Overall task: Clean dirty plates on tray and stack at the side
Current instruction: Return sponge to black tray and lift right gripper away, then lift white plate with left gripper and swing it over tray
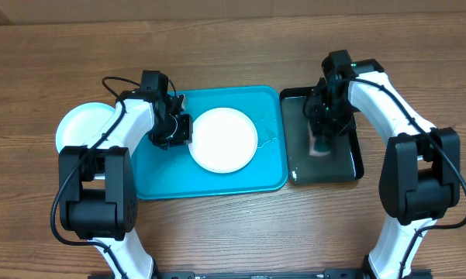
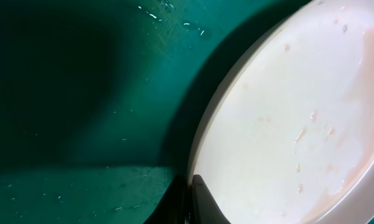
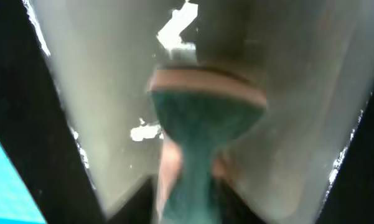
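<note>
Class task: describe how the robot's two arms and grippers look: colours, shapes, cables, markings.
The left arm and right arm share white rounded shells with chunky black joint housings. Thin black cables loop along them. The left gripper and right gripper are black. A small green light glows near the right arm's wrist.

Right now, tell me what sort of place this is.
Probably a robot test bench set up for dishwashing practice, not a real kitchen: a wooden table, a teal tray holding a smeared white plate, and a sponge over a black tray.
</note>
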`<state>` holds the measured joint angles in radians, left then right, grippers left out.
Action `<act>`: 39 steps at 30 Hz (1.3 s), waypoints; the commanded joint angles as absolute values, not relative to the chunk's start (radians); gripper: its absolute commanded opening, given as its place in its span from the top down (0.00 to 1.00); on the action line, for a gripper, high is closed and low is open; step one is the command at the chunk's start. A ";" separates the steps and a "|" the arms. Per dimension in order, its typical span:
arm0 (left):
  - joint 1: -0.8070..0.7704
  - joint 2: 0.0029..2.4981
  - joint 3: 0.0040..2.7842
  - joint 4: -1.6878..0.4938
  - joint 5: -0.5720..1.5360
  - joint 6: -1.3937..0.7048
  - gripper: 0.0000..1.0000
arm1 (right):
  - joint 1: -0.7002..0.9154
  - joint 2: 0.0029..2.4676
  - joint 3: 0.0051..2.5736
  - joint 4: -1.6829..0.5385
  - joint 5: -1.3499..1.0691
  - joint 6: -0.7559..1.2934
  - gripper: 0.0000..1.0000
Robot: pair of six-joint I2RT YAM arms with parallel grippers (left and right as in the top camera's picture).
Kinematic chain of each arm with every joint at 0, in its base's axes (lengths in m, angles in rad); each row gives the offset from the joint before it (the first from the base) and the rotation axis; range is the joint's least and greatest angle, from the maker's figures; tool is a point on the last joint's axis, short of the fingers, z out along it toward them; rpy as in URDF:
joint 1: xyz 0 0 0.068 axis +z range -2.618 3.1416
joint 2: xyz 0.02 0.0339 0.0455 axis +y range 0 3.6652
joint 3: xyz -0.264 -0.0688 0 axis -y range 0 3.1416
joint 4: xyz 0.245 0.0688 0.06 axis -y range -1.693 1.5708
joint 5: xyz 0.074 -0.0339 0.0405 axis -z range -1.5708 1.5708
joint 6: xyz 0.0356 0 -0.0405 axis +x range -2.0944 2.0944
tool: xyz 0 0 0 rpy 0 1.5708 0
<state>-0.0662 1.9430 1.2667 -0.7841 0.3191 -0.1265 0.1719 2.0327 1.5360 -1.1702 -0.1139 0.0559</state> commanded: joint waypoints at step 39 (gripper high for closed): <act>-0.078 1.940 1.346 -0.859 0.250 -0.217 0.96 | -0.398 2.012 1.715 -1.070 -0.090 0.108 0.00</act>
<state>-0.0662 1.9430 1.2636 -0.8345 0.3027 -0.1959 -0.3977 2.0327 1.6958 -1.0748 -0.0929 0.1043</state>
